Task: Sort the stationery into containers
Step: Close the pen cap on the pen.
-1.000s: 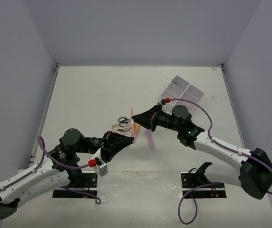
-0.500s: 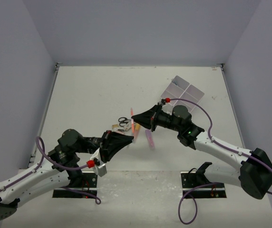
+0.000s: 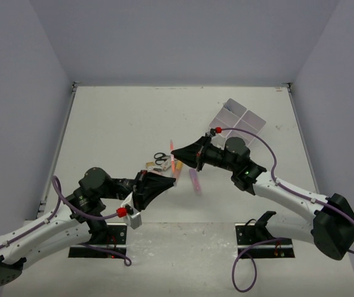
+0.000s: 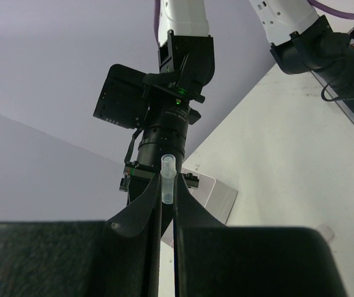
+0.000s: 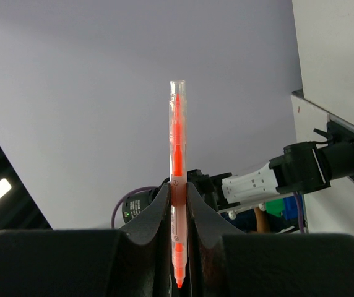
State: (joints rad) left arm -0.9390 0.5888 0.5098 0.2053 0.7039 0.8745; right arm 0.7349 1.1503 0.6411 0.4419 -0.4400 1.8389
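**A:** Orange marker point(image 5: 176, 136), that's the piece in play. The right gripper point(image 5: 177, 192) has its jaws clamped on it, lifted over the middle of the table point(image 3: 121, 124).

**B:** And the left gripper point(image 4: 167, 192)?

**A:** Closed on a clear tube point(image 4: 167, 170), facing the right one. Whether it's a cap or a pen end, I cannot tell.

**B:** Anything sorted yet?

**A:** Seemingly a little. The white box point(image 3: 239, 116) at the far right has something in its back compartment. The purple marker point(image 3: 194, 181), scissors point(image 3: 159, 157) and erasers point(image 3: 151, 166) lie loose between the arms. I'd judge the task barely begun, with nearly everything left.
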